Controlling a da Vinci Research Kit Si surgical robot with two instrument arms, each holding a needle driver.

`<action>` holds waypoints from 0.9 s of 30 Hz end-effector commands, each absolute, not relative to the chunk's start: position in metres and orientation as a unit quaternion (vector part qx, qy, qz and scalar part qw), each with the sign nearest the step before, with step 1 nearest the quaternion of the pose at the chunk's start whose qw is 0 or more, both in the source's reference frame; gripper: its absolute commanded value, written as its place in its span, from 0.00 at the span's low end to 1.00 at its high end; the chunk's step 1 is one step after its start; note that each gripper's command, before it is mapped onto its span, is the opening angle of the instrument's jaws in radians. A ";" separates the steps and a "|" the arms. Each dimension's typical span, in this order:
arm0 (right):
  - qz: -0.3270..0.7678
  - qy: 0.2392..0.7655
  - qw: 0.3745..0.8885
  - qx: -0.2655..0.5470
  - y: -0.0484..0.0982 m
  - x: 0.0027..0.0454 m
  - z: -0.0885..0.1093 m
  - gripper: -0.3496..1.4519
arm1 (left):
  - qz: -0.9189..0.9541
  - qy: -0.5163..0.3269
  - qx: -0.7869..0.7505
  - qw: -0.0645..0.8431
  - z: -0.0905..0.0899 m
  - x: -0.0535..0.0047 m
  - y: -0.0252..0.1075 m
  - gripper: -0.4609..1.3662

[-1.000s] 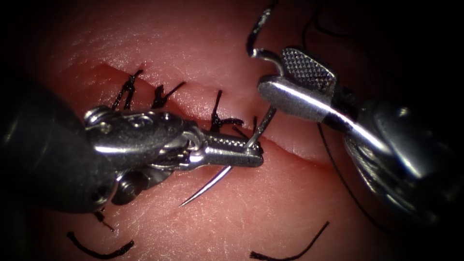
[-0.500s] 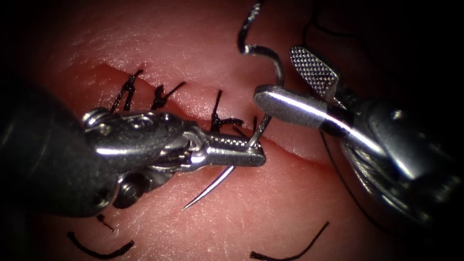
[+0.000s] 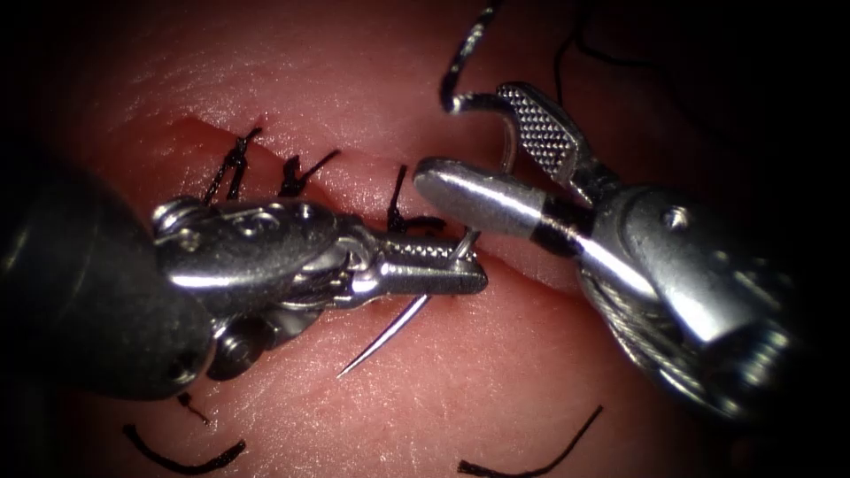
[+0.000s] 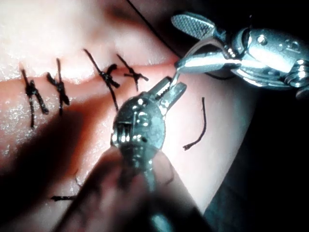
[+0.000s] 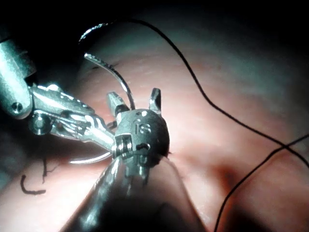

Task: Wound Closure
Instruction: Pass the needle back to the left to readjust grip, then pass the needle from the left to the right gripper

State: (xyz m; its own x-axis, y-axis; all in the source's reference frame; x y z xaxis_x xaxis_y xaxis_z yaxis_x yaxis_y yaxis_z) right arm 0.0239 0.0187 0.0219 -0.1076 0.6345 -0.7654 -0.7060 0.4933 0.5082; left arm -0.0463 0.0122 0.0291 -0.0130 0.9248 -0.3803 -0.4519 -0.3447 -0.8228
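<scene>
The needle (image 3: 390, 329) runs diagonally, tip toward lower left, pinched mid-curve by the left tool (image 3: 443, 265); its fingers are pressed together. The right tool (image 3: 478, 150), fingers spread and holding nothing, has moved left around the needle's tail.

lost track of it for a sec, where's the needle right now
In the endoscope view the needle is held near mid-curve in the left tool over the cut; its point is free, and the open right tool straddles its rear part.

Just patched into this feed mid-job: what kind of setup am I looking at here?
Most likely a bench suturing practice rig. A slab of tissue has a cut partly closed with black stitches. The left claw is shut on a curved needle near its middle; the right claw is open around the needle's rear part.
</scene>
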 end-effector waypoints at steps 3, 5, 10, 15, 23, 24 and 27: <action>0.505 0.533 0.678 -0.034 0.019 0.0238 0.022 0.34 | 0.667 -0.248 -0.478 0.515 0.029 -0.0462 0.012 0.06; 0.506 0.528 0.681 -0.035 0.019 0.0238 0.022 0.31 | 0.667 -0.248 -0.478 0.515 0.029 -0.0462 0.012 0.06; 0.509 0.520 0.685 -0.039 0.018 0.0239 0.021 0.27 | 0.668 -0.247 -0.478 0.514 0.029 -0.0463 0.012 0.06; 0.509 0.520 0.685 -0.039 0.018 0.0238 0.021 0.18 | 0.670 -0.245 -0.479 0.511 0.029 -0.0463 0.012 0.06; 0.525 0.502 0.687 -0.020 0.018 0.0238 0.021 0.00 | 0.671 -0.244 -0.480 0.509 0.029 -0.0462 0.012 0.06; 0.526 0.500 0.687 -0.023 0.018 0.0238 0.021 0.00 | 0.671 -0.244 -0.480 0.509 0.029 -0.0462 0.012 0.06; 0.530 0.494 0.689 -0.031 0.018 0.0236 0.021 0.00 | 0.671 -0.243 -0.480 0.510 0.029 -0.0462 0.012 0.06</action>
